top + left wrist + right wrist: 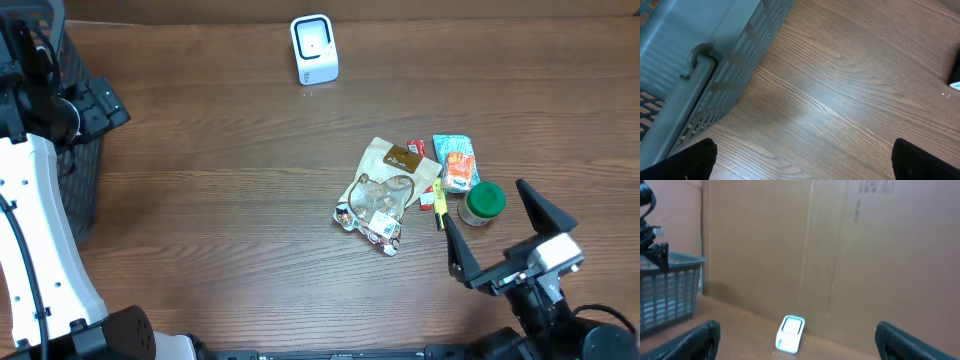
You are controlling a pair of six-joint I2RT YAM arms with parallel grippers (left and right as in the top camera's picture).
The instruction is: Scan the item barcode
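White scanner (314,48), green-lidded jar (483,204), tan pouch (393,172) (grey slatted basket (754,41))

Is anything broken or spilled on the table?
Nothing stands out. The bag, red packet, orange packet and jar lie bunched together. The bag is crinkled and askew, but nothing looks spilled or torn. The scanner stands apart from them.

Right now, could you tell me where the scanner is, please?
In the overhead view the scanner stands alone at the far edge of the table, near the middle, beyond the bag and jar.
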